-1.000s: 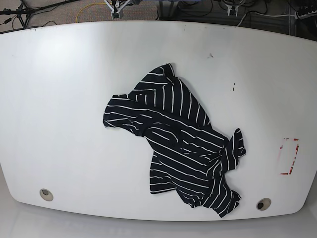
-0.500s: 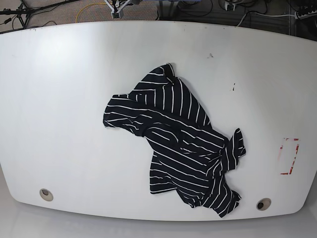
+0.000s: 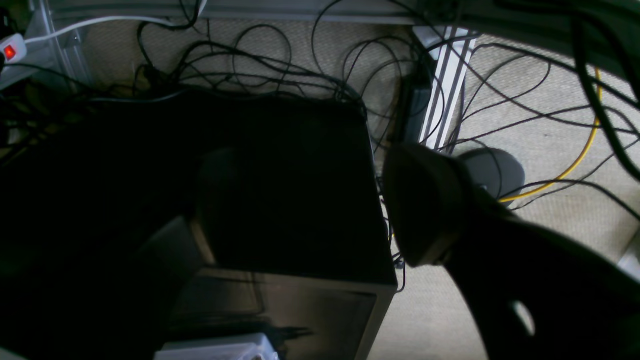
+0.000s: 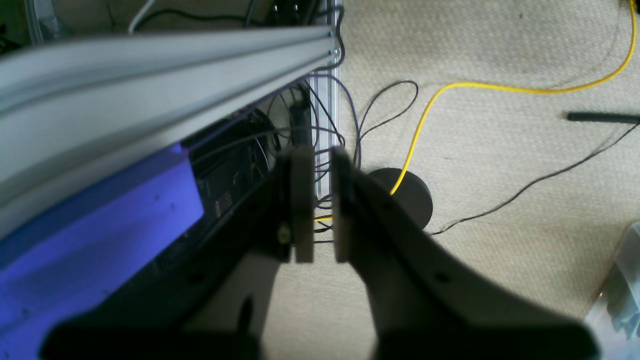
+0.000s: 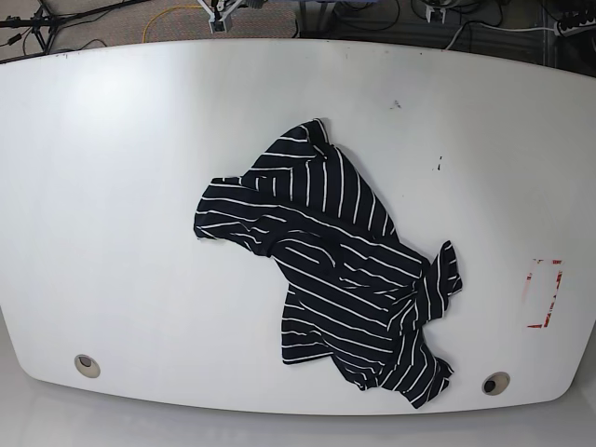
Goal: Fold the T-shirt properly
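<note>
On white table (image 5: 112, 186), right of centre in base view: T-shirt (image 5: 331, 270), dark with thin white stripes, crumpled and unfolded. Long axis diagonal, running from far-middle of table toward near-right edge. Far end tapering to a bunched tip; one sleeve-like flap jutting out to view-left near the far end. Near end broader, rumpled, ending close to table's front edge beside round grommet hole (image 5: 495, 383). Twisted knot of fabric sticking up on the right flank, about two-thirds down the length. Stripes slanting in several directions, following the folds. Second grommet hole (image 5: 87, 365) near front-left corner, well apart from garment. Red-edged marking (image 5: 543, 293) on table to the right, apart from cloth. Small dark specks on surface beyond the far right of the shirt.

No arms over the table in base view.

Right wrist view: right gripper (image 4: 322, 205) aimed at carpeted floor, pads (image 4: 303, 205) nearly together with only a narrow slit between, holding nothing. Yellow cable (image 4: 450, 95) and black cords on carpet behind; grey aluminium rail (image 4: 150, 75) crossing upper left.

Left wrist view: very dark. Left gripper (image 3: 320, 205) spread wide, holding nothing; one finger (image 3: 425, 205) clear at right, the other only a faint shape against a black box (image 3: 280, 190). Tangle of cables (image 3: 260, 65) on carpet behind.
</note>
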Motion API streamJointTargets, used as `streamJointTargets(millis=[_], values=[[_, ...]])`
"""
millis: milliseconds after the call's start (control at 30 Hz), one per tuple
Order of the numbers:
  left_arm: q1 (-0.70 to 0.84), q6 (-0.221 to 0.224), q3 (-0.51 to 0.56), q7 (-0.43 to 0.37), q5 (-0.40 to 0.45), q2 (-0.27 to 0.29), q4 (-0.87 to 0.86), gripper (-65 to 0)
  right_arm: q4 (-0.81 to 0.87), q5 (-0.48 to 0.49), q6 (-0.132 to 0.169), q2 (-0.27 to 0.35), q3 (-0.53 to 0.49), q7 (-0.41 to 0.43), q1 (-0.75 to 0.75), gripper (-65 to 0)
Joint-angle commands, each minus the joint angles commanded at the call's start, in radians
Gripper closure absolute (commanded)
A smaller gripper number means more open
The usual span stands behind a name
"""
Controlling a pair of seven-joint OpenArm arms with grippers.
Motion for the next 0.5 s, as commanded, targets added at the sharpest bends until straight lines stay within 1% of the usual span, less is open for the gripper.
streamJointTargets(millis=[67,133,500], values=[[0.015,0.004,0.002,-0.007,0.000,-0.002,0.016,-41.9,0.011,-0.002,0.002,-0.002,-0.001,0.002,-0.014,-5.2],[0.065,0.019,0.010,-0.034,0.001,-0.004,0.077,-35.4,0.069,-0.005,0.010,-0.005,0.001,-0.001,-0.077,-4.8],[0.094,0.020,0.010,-0.011,-0.002,-0.003,0.123,-30.6,0.118,-0.001,0.016,-0.009,0.001,0.002,-0.121,-4.8]])
